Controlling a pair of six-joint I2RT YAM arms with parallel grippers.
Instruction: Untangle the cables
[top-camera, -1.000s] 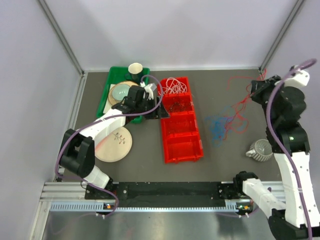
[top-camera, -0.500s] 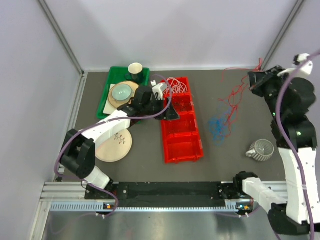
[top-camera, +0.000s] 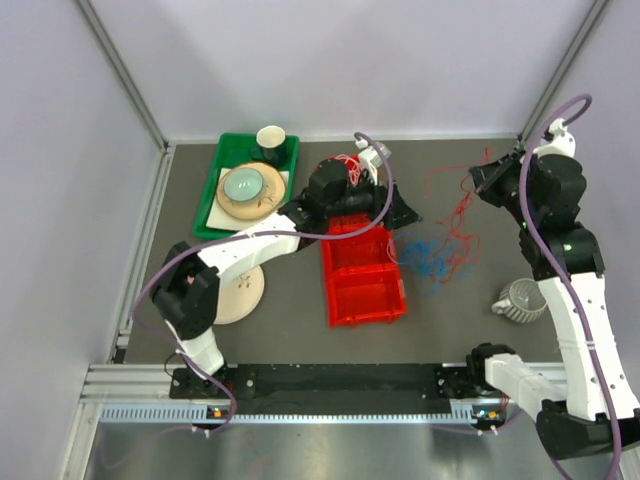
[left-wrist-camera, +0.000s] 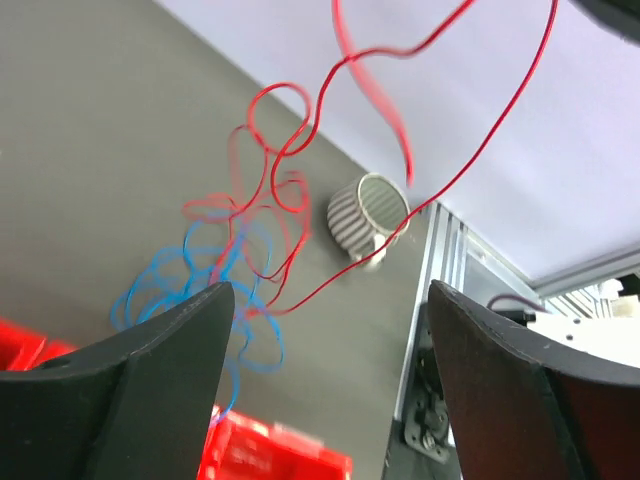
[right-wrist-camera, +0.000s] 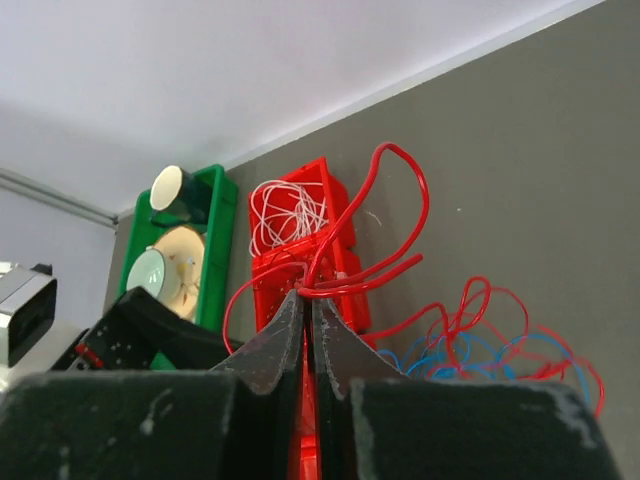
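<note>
Tension: my right gripper (right-wrist-camera: 308, 300) clamps the red cable (right-wrist-camera: 395, 148) aloft; left gripper (left-wrist-camera: 330, 292) gapes, seemingly for the red cable.

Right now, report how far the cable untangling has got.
Done: a thin white wire coil lies in the red plastic bin's far compartment. In hand: the right tool is shut on a thin red wire, holding it raised; the left tool hangs open near the heap. Left: that red wire's lower loops lie tangled with the thin blue wire on the table.

Cables (top-camera: 428, 255) in three colours, one bin (top-camera: 368, 292), one tray (top-camera: 235, 150), two plates (top-camera: 244, 291), two mugs (top-camera: 520, 298).
</note>
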